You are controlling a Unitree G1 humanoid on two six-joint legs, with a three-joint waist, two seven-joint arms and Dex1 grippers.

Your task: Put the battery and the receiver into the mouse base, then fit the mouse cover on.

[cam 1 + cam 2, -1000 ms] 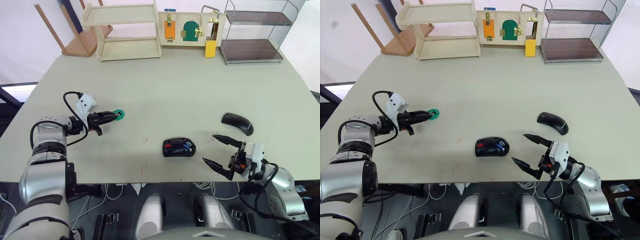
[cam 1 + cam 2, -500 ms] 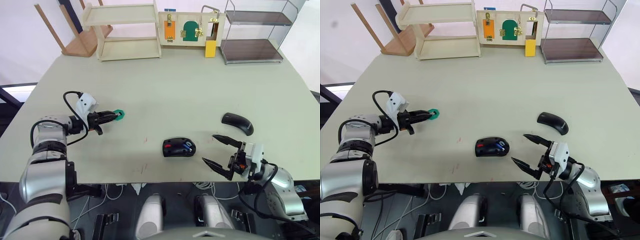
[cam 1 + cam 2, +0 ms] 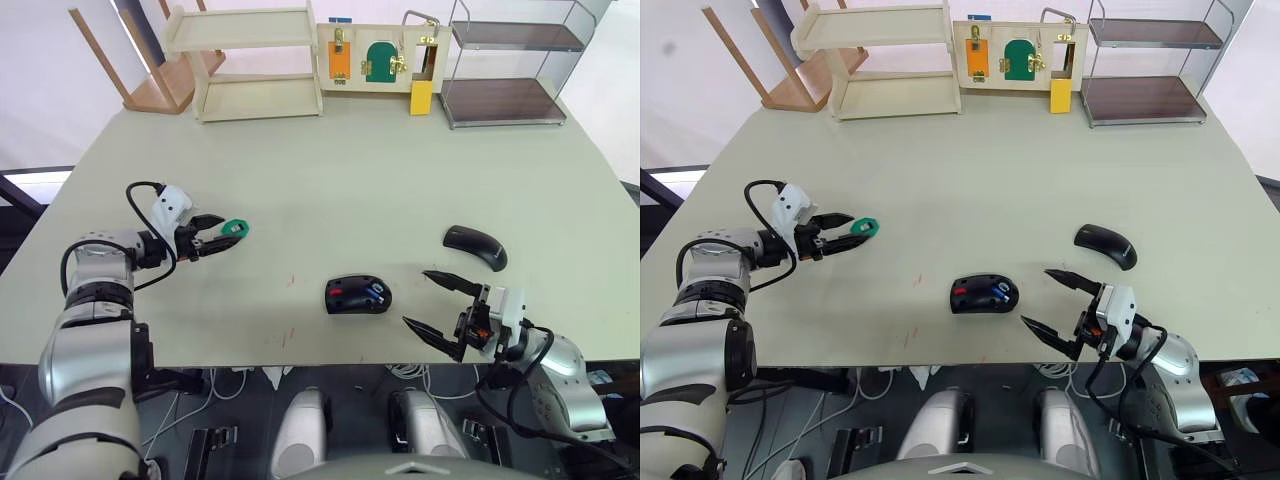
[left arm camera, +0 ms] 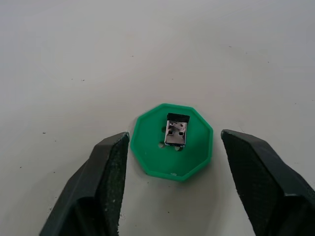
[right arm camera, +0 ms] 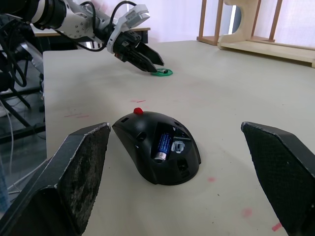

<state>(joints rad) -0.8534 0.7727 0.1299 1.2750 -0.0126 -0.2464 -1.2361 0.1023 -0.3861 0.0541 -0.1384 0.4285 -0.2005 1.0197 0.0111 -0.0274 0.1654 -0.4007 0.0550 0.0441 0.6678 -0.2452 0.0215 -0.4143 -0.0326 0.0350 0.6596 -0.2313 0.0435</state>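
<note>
1. The table (image 3: 330, 170) is a matt, pale grey-green sheet with a few faint red marks near its front edge.
2. The left gripper (image 3: 218, 236) lies low over the table's left side, its two black tapered fingers spread apart with nothing held; their tips flank a green disc (image 4: 172, 141) without touching it.
3. That disc is a flat, eight-sided piece of smooth plastic. The receiver (image 4: 176, 130), a tiny metal stub with a black cap, lies on its middle.
4. The mouse base (image 3: 357, 295) sits near the front centre of the table: a black rounded oval shell, open on top, with a red patch inside.
5. The battery (image 5: 162, 147), a thin blue cylinder with a silvery end, lies in a recess of the base.
6. The mouse cover (image 3: 475, 246), a glossy black arched shell, rests on the table to the right of the base and well apart from it.
7. The right gripper (image 3: 430, 301) hangs at the front edge, right of the base, its dull black fingers wide open and empty.
</note>
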